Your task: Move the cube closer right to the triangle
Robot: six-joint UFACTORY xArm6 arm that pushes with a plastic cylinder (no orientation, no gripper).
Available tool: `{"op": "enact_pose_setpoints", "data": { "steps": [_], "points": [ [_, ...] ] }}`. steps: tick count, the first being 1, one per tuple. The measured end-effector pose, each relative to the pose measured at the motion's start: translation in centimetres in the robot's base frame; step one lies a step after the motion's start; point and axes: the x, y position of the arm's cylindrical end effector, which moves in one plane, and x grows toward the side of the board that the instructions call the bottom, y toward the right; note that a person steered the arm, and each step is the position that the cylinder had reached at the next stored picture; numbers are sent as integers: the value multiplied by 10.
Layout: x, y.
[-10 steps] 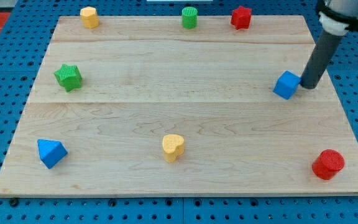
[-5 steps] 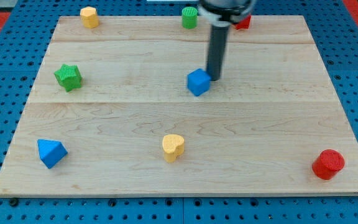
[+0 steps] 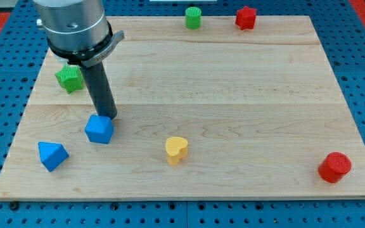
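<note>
On the wooden table (image 3: pixel 246 126), the blue triangle (image 3: pixel 52 155) lies nearest at the view's lower left, the blue cube (image 3: pixel 99 129) near it on its right, my tip (image 3: pixel 106 118), which has no jaws, touching the cube's far edge; finishing calls for one short nudge leftward.

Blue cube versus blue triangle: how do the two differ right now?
The blue cube has my tip against its upper right edge; the blue triangle stands alone, apart from the tip. The cube shows flat square faces, the triangle a wedge shape with a pointed corner. The cube lies up and to the view's right of the triangle, with a gap between them. Both share the same blue.
</note>
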Motion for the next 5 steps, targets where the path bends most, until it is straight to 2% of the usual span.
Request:
{"op": "enact_pose_setpoints", "data": {
  "steps": [2, 3, 4, 5],
  "points": [
    [52, 12],
    [75, -2],
    [85, 12],
    [96, 91]
  ]
}}
